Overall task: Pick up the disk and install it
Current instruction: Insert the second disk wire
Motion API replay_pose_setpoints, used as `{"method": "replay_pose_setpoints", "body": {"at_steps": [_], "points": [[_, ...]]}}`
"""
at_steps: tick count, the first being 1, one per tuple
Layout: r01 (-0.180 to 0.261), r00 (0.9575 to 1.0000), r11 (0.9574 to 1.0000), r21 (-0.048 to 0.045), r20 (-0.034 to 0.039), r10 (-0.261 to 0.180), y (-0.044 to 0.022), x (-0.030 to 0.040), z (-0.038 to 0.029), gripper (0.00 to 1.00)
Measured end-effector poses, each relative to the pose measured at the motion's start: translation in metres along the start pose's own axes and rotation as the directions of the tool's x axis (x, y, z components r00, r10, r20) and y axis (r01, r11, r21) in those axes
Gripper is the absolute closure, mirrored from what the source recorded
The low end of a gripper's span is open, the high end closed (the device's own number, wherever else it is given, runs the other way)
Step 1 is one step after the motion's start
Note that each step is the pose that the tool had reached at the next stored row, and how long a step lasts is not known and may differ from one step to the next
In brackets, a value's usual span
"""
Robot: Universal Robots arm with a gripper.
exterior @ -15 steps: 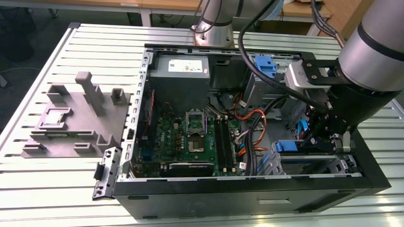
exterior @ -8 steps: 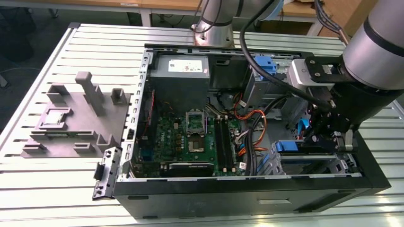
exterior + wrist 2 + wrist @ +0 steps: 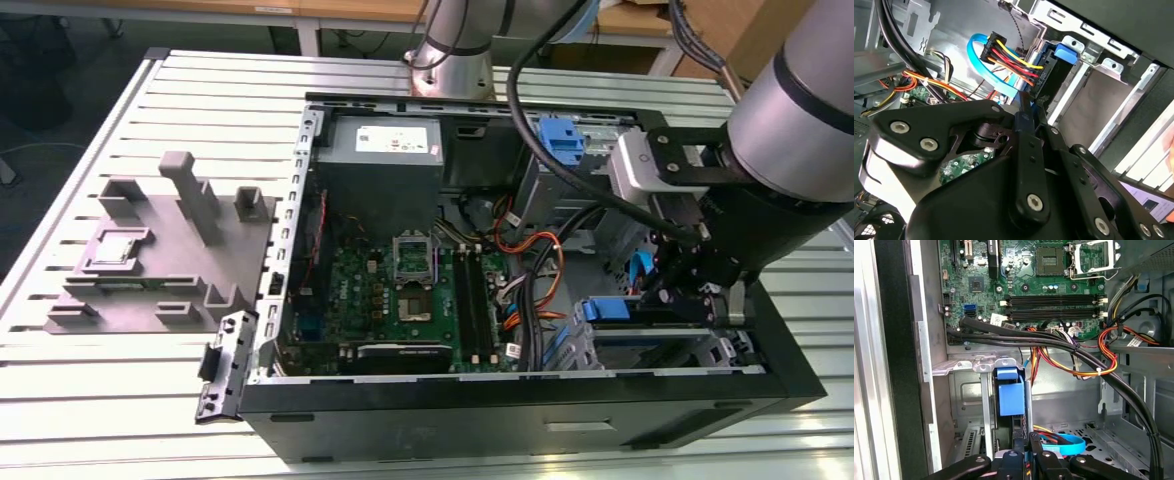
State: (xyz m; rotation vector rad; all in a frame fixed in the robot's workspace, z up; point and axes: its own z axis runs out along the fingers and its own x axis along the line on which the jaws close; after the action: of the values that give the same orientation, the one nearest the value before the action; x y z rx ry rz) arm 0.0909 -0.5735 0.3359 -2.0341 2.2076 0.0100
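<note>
One gripper (image 3: 687,290) on my feed, low inside the case (image 3: 534,400) at the drive bay (image 3: 974,390), fingers pressed together on the disk's (image 3: 1010,396) blue carrier edge; the disk stands upright in the bay.

The black metal gripper (image 3: 1026,107) is reaching toward the silver metal drive bay (image 3: 1089,95), its fingertips sitting close together just beside a blue plastic bracket (image 3: 1064,54) on the bay. Red, yellow and orange power wires (image 3: 1009,57) and a light-blue flat cable (image 3: 985,64) are running near the bay.
</note>
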Motion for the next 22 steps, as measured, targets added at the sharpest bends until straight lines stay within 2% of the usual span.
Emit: {"method": "replay_pose_setpoints", "body": {"at_steps": [2, 4, 22], "points": [[0.000, 1.0000, 1.0000, -0.0004, 0.0052, 0.000, 0.0000, 0.0003, 0.0010, 0.84], [-0.001, 1.0000, 1.0000, -0.0005, 0.0066, 0.001, 0.0001, 0.0006, 0.0019, 0.84], [0.010, 0.9999, 0.9999, -0.0017, 0.0075, -0.010, 0.0005, 0.0029, 0.0078, 0.84]]}}
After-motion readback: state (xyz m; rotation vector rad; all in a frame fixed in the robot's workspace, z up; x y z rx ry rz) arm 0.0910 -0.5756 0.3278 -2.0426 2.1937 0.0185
